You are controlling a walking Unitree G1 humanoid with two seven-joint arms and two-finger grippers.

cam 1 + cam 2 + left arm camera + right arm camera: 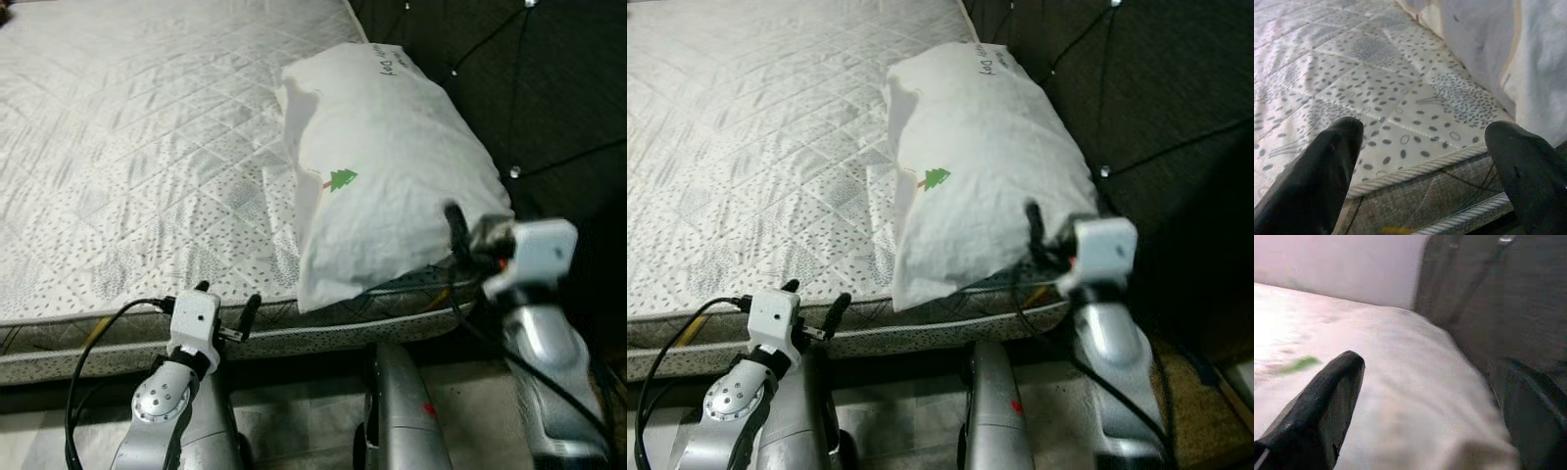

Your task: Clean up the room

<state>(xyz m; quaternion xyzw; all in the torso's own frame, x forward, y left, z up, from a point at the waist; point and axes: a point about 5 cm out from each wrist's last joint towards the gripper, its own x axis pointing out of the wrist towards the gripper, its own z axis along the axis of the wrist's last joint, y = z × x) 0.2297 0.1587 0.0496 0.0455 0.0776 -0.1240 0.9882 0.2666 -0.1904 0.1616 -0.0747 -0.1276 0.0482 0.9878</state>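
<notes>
One mattress (147, 147), white, quilted in diamonds with panels of small dark dots, bare of bedding, its piped edge facing the robot. It carried one item.

One pillow (382, 166), white, printed with a small green tree (342, 179) and a line of dark handwriting near its far end. It lay lengthwise along the mattress's right side, against the headboard, with its near end reaching the mattress edge.

One headboard (529, 88), dark, tufted, set with shiny studs, standing to the right of the mattress and touching the pillow's far side.

One left gripper (225, 302), fingers spread apart and holding nothing, poised at the near edge of the mattress, left of the pillow. In the left wrist view its two fingers (1327, 166) framed the dotted fabric and the corded piping.

One right gripper (457, 235), at the pillow's near right corner. In the right wrist view its two fingers (1322, 411) stood apart, one over the pillow's white cloth and one beside the dark headboard; contact with the pillow could not be told.

One floor (294, 411), pale, below the mattress edge.
</notes>
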